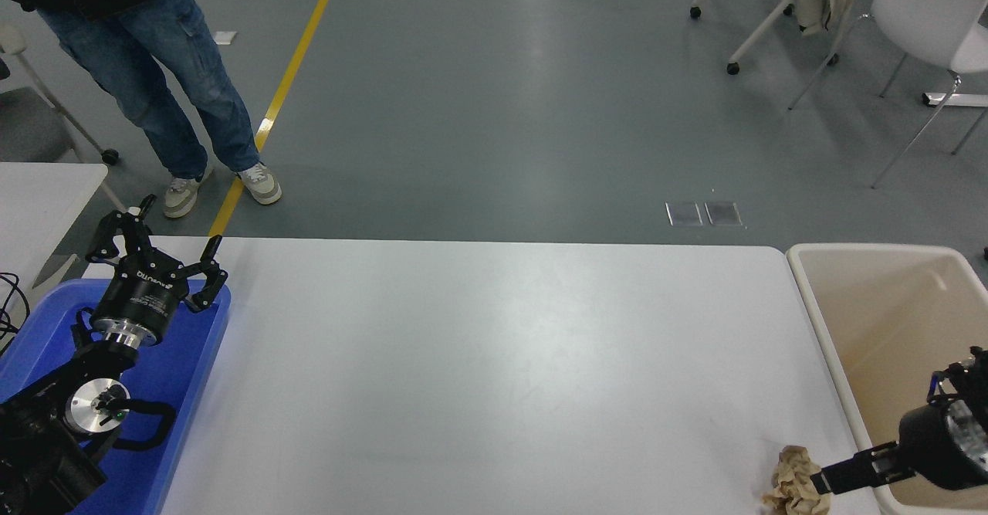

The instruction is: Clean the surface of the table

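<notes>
Right gripper (pixel 824 482): enters from the lower right edge over the beige bin (pixel 830 345), its dark fingers drawn together into one narrow bar, the tip touching the right side of a crumpled brown paper wad (pixel 795 486); whether it pinches the wad cannot be told. Paper wad: lies at the near right corner of the table surface (pixel 494 360), just beside the bin. Table surface: wide white top spanning the middle of the view. Left gripper (pixel 154 252): parked at lower left above a blue tray (pixel 202 360), fingers spread apart, holding nothing. Person (pixel 154 75): stands on the grey floor beyond the far left corner, in blue jeans and pale shoes.
</notes>
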